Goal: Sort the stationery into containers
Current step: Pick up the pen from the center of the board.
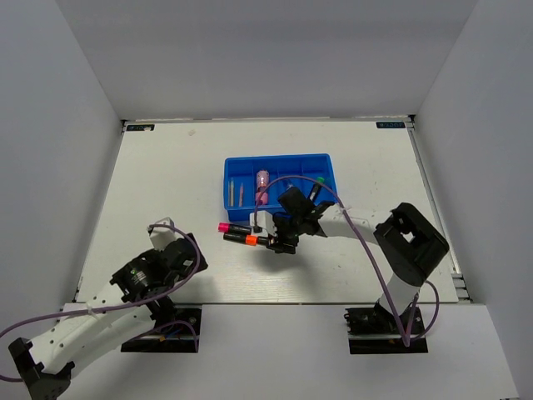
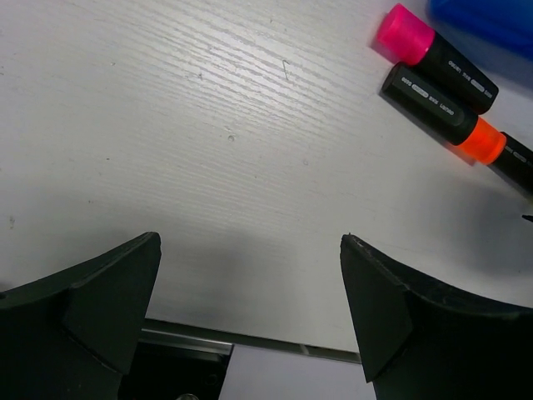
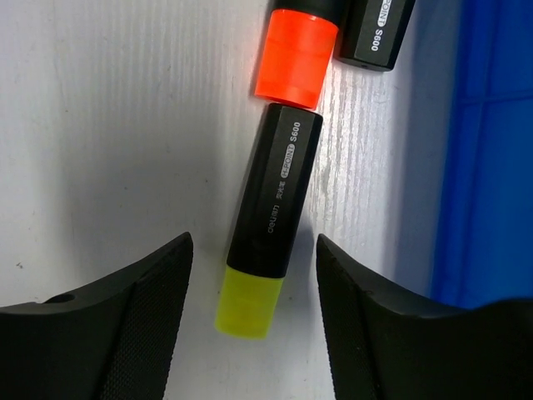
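Note:
The blue tray (image 1: 277,162) sits mid-table and holds thin pale sticks (image 1: 233,192), a pink marker (image 1: 262,189) and a green-capped highlighter (image 1: 319,180). In front of it lie a pink-capped highlighter (image 1: 233,227) and an orange-capped highlighter (image 1: 246,239). My right gripper (image 1: 281,243) is open just right of them. In the right wrist view its jaws stand either side of a yellow-capped highlighter (image 3: 271,218) lying on the table, not touching it. My left gripper (image 1: 190,252) is open and empty, low near the left front.
The tray's blue wall (image 3: 487,150) is close on the right of the right gripper (image 3: 254,243). The orange cap (image 3: 297,54) butts against the yellow highlighter's far end. The left gripper (image 2: 250,240) sees the pink highlighter (image 2: 433,57), the orange one (image 2: 450,117) and the table's front edge (image 2: 250,342).

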Robot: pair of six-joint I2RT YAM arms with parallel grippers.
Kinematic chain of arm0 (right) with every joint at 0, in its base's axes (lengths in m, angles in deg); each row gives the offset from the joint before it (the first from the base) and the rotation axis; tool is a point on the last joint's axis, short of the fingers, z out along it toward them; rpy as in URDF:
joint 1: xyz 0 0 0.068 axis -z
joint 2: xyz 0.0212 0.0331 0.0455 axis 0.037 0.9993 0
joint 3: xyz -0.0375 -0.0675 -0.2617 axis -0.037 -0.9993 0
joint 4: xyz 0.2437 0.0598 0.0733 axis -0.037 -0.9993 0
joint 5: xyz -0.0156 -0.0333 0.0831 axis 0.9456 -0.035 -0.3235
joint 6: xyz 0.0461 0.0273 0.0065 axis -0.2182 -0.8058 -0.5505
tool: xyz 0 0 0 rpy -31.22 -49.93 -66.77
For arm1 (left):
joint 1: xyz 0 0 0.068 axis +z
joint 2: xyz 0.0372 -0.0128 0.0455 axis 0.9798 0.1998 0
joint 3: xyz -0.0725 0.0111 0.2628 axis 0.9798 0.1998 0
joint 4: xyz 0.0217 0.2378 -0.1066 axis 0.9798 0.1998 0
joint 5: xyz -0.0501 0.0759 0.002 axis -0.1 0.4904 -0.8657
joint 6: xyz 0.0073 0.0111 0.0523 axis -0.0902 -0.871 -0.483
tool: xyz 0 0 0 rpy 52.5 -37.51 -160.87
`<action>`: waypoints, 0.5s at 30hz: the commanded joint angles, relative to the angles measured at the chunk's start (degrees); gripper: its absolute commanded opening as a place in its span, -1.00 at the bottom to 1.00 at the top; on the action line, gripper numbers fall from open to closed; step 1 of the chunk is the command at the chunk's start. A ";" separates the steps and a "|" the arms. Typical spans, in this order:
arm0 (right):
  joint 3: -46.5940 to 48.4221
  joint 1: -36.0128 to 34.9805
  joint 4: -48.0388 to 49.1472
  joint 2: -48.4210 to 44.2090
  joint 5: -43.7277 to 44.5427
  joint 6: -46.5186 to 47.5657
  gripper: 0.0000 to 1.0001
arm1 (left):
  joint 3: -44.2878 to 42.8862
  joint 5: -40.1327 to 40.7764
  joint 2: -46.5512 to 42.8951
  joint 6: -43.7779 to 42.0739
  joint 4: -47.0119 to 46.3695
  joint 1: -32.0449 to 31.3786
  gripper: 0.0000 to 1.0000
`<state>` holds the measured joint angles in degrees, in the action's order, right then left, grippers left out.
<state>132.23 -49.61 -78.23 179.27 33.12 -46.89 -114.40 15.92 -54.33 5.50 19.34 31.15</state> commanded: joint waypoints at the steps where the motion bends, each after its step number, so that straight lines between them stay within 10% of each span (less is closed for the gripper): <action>1: 3.89 -0.42 -3.01 2.25 1.18 -1.30 0.26 | 1.01 1.12 0.43 3.03 0.14 0.22 0.98; 9: 4.25 -0.50 -10.15 3.14 0.38 1.51 -0.35 | -1.71 1.21 6.05 4.09 1.19 0.22 0.98; 12: 1.97 0.28 -11.29 0.68 0.38 1.69 -0.95 | -2.15 0.42 7.55 1.11 -1.44 0.13 0.95; 15: 1.69 -0.59 -14.53 -4.14 -2.14 1.16 -1.00 | -2.76 -1.68 9.74 -6.36 -6.71 0.22 0.81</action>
<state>134.46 -49.82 -86.82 179.78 33.36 -46.02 -114.55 15.42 -46.22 4.08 17.72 31.15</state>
